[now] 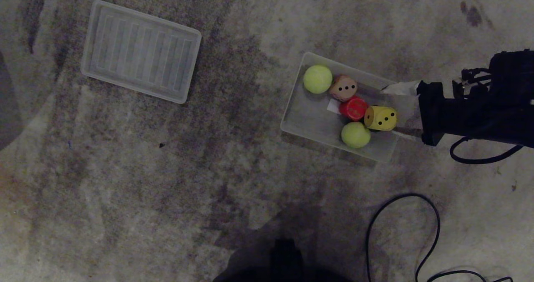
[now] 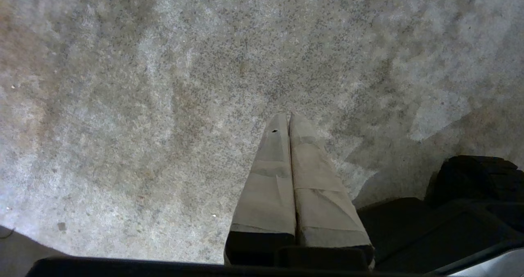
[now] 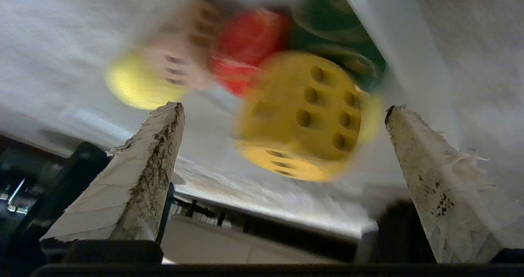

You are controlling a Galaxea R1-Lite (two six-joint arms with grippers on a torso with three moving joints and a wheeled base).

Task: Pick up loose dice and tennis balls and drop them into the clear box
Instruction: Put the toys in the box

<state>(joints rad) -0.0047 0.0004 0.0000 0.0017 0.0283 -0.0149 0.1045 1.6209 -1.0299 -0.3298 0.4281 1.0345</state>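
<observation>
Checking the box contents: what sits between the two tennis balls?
In the head view, the tan die and red die lie between the tennis balls, inside the clear box.

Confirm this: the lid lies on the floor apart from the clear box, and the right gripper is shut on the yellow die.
Not quite. The right wrist view shows the right gripper open, the yellow die loose between its fingers. The lid does lie apart from the clear box.
</observation>
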